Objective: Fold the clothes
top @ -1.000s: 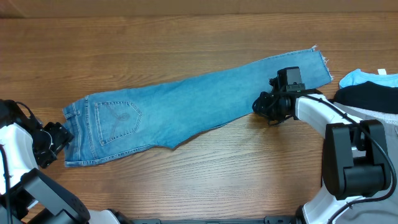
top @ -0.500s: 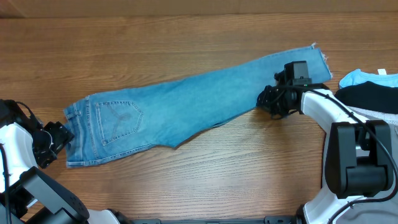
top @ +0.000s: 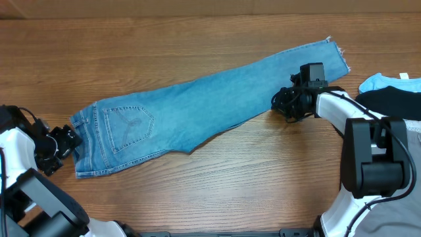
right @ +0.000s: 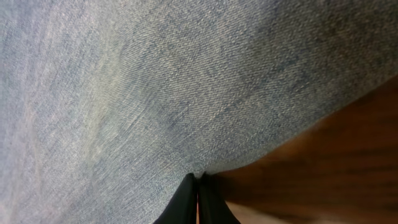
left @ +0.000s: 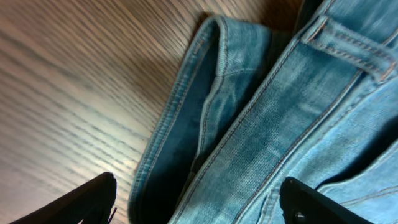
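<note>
The light-blue jeans [top: 197,108] lie flat and slanted across the table, back pocket [top: 128,126] up, waistband at lower left, frayed hem [top: 332,56] at upper right. My left gripper [top: 68,138] is at the waistband end. In the left wrist view its fingers [left: 199,208] are open and straddle the waistband [left: 249,118] without closing on it. My right gripper [top: 287,105] is at the lower edge of the leg near the ankle. In the right wrist view its fingers [right: 198,190] are shut, pinching the denim edge [right: 155,93].
A pile lies at the right edge: a black garment [top: 395,102], a pale-blue top [top: 378,81] behind it, and grey cloth [top: 414,128] below. Bare wooden table [top: 197,191] surrounds the jeans.
The jeans have shifted a little to the right, and the hem end has swung up and away. The right gripper stayed pinched on the leg edge. The left gripper moved slightly right.
</note>
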